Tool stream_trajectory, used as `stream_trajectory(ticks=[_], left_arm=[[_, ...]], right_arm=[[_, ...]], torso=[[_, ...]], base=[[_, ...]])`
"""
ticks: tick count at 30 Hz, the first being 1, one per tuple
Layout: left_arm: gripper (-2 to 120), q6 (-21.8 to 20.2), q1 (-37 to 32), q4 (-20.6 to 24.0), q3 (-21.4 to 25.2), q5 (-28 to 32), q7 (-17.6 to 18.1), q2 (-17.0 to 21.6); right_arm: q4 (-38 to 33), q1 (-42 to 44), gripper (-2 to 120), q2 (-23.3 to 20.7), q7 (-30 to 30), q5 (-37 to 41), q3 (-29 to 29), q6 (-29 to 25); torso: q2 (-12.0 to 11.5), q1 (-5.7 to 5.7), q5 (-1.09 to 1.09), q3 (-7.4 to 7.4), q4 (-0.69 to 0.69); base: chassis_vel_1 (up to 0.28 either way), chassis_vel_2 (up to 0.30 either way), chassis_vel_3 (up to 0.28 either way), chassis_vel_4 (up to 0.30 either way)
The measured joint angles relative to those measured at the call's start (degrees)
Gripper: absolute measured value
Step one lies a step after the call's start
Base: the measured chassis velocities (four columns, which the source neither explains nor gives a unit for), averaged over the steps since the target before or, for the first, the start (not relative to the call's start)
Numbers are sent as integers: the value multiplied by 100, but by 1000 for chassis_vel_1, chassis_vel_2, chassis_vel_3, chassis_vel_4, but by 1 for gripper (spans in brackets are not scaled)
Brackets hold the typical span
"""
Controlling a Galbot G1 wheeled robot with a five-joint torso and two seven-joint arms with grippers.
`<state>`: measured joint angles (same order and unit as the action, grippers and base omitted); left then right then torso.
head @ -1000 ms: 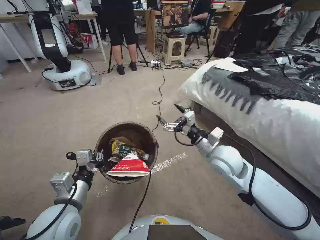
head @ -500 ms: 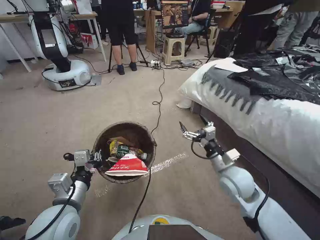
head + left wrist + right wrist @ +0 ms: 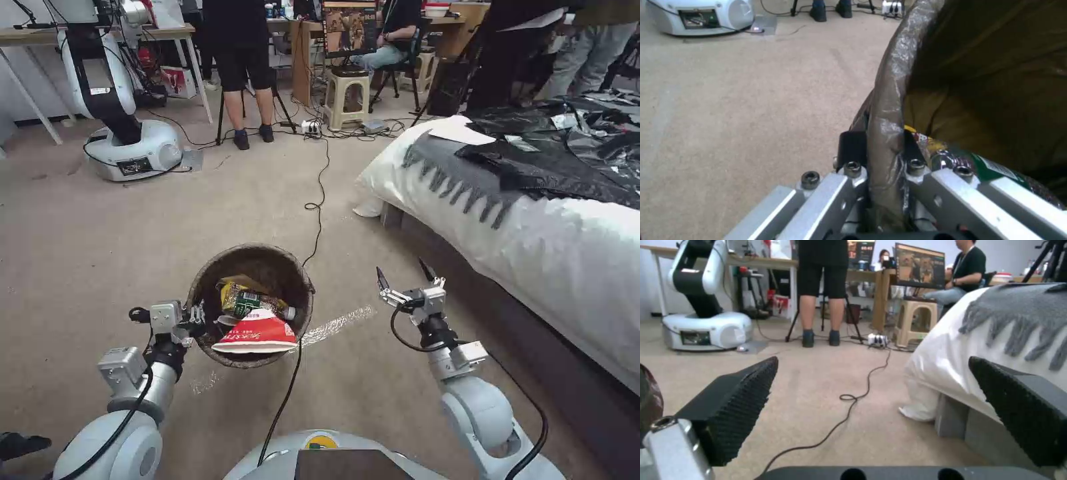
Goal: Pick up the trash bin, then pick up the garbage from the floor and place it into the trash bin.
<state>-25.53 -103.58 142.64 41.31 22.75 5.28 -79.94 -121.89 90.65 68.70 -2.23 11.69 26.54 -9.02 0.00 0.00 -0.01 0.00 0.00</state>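
The trash bin, lined with a dark brown bag, hangs low over the carpet in front of me. My left gripper is shut on its near-left rim. In the left wrist view the two black fingers clamp the bag-covered rim. Garbage lies inside the bin: a crushed red-and-white paper cup, a green-labelled bottle and a yellow wrapper. My right gripper stands open to the right of the bin, with nothing between its ribbed pads.
A bed with a white cover and black plastic sheets fills the right side. A black cable runs over the carpet past the bin. Another robot, a standing person and a stool are at the back.
My right arm has drawn back from beside the bin's far rim, toward me and to the right, gripper still open. The bin and left gripper have barely moved.
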Motion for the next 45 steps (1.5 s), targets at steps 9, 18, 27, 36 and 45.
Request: stream_trajectory(ticks=[9, 18, 27, 36, 45], left_arm=[[0, -11, -19, 24, 5, -1, -2, -13], [0, -14, -3, 23, 11, 6, -1, -28], [0, -19, -3, 21, 23, 7, -1, -33], [0, -20, 7, -3, 19, 9, -1, -33], [0, -21, 17, -24, 14, 9, -4, -29]], right_arm=[[55, -77, 100, 51, -36, -59, -97, -19], [62, -40, 100, 125, -47, -71, -37, -16], [103, -77, 100, 129, -80, -67, -12, 4], [138, -93, 100, 129, -103, -58, 27, 17], [158, -99, 100, 125, -113, -48, 45, 30]], torso=[[0, 0, 0, 0, 0], [0, 0, 1, 0, 0], [0, 0, 1, 0, 1], [0, 0, 1, 0, 0], [0, 0, 1, 0, -1]], base=[[0, 0, 0, 0], [0, 0, 0, 0], [5, 4, 7, 6], [40, 38, 40, 34], [27, 27, 29, 26]])
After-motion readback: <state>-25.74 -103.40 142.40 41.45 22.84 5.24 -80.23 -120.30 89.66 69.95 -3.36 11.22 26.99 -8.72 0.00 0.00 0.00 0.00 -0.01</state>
